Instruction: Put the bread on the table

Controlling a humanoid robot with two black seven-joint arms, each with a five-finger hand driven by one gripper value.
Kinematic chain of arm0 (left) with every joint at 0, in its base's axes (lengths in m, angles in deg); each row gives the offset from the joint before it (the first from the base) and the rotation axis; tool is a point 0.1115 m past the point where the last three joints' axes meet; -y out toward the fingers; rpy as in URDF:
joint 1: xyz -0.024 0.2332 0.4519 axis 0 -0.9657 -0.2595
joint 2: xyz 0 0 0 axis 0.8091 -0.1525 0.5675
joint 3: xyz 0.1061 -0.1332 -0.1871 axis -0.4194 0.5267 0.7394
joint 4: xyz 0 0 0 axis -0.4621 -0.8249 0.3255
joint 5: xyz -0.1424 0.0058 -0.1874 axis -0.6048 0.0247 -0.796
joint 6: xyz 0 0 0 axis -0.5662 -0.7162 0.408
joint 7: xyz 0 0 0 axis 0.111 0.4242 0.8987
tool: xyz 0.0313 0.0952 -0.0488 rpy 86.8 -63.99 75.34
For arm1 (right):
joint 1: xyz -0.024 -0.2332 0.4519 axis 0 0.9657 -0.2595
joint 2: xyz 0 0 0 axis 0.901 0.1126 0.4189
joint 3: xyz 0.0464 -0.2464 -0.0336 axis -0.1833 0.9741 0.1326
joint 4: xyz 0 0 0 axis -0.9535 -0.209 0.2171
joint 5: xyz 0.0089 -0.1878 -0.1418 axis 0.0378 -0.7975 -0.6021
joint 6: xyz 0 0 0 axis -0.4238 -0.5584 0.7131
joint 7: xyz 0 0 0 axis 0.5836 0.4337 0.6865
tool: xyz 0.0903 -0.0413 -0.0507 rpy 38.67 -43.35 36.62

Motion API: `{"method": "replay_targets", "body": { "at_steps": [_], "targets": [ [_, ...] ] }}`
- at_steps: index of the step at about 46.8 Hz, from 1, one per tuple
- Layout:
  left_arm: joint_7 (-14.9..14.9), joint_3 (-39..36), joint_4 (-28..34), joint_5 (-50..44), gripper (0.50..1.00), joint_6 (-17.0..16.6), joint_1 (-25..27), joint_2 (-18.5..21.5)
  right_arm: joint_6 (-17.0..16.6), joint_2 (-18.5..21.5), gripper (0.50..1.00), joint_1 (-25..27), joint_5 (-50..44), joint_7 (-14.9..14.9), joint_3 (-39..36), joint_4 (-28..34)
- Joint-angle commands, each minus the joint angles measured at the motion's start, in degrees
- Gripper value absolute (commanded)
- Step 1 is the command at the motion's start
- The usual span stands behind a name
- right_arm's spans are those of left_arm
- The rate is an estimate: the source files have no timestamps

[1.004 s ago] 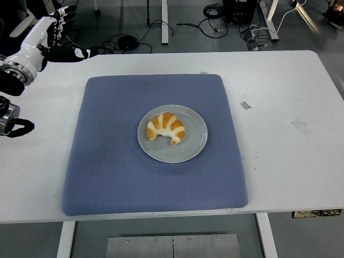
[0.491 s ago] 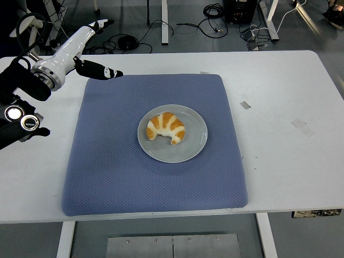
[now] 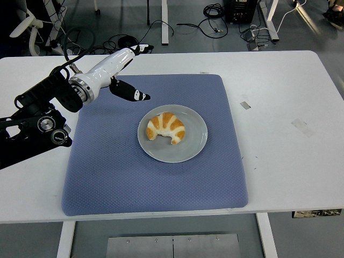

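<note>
A croissant-shaped bread with brown and white stripes lies on a round grey plate in the middle of a blue mat. My left hand, white with black fingertips, is stretched out over the mat's far left part, up and left of the plate. Its fingers are spread and hold nothing. It is apart from the bread. My right hand is out of view.
The white table carries the mat. Small tape marks lie on the table right of the mat. Cables and desk legs lie on the floor beyond the far edge.
My left arm has swung in from the left edge toward the plate. The hand now hangs over the mat's far left part. The bread and plate have not moved.
</note>
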Motion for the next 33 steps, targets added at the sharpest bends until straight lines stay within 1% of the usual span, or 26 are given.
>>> {"method": "replay_targets", "body": {
  "at_steps": [1,12,18,33],
  "targets": [
    [0.3,-1.7,0.0,3.3,0.933,-0.3,-0.1,-0.2,0.0,0.0,1.0,0.0,0.0,0.0,0.0,0.0],
    [0.9,-4.3,-0.1,7.1,0.933,-2.3,-0.5,-2.8,0.0,0.0,1.0,0.0,0.0,0.0,0.0,0.0],
    [1.0,-5.7,-0.3,8.9,0.933,-2.5,-0.6,-4.0,0.0,0.0,1.0,0.0,0.0,0.0,0.0,0.0],
    [1.3,-8.8,-2.6,8.9,0.933,-5.1,-1.5,-7.2,0.0,0.0,1.0,0.0,0.0,0.0,0.0,0.0]
  ]
}}
